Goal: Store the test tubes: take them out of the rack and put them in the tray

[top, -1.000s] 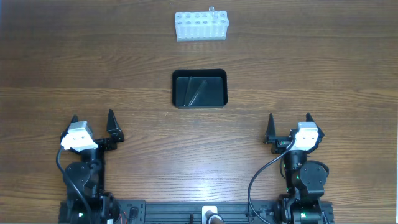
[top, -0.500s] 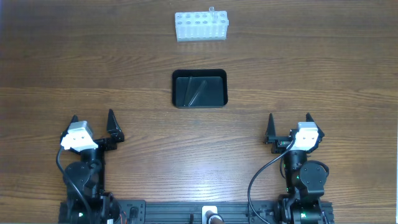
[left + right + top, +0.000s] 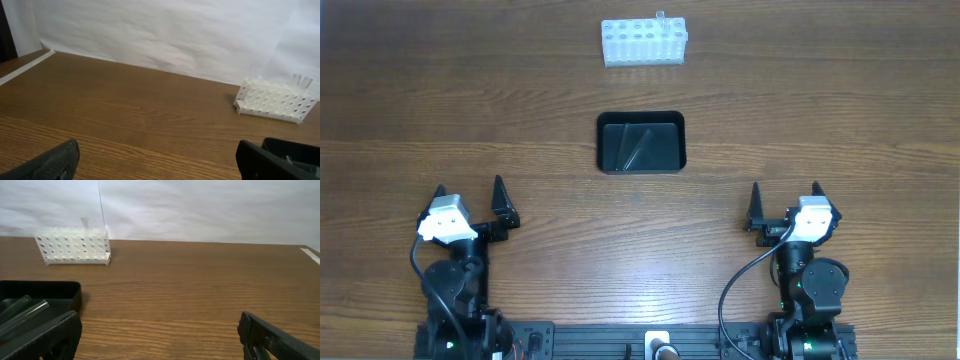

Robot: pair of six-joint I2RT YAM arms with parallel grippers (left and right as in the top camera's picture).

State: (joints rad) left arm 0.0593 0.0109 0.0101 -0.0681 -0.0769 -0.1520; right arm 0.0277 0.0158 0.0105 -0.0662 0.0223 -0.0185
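Your left gripper (image 3: 469,187) sits low near its base, at the near-left of the brown wood-grain table (image 3: 840,110). Its fingers are spread wide apart w/ nothing btw them. Your right gripper (image 3: 786,187) mirrors it at near-right: jaws also wide apart, holding nothing. Both are well apart from the task items.

The white plastic test tube rack (image 3: 643,43), w/ rows of round holes, stands at the table's far edge, approx. centre. Two clear test tubes stand upright in it, at the rack's far-right corner per top view, their rims poking above the rack top.

The black rectangular plastic tray (image 3: 641,114) lies btw the rack and the arms, mid-table, apart from the rack. Inside it, clear tubes (image 3: 27,311) lie flat on the tray floor, running diagonally. The right wrist view shows at least two side by side; exact count can't tell.

A white backdrop (image 3: 150,35) runs behind the table's far edge, just past the rack.
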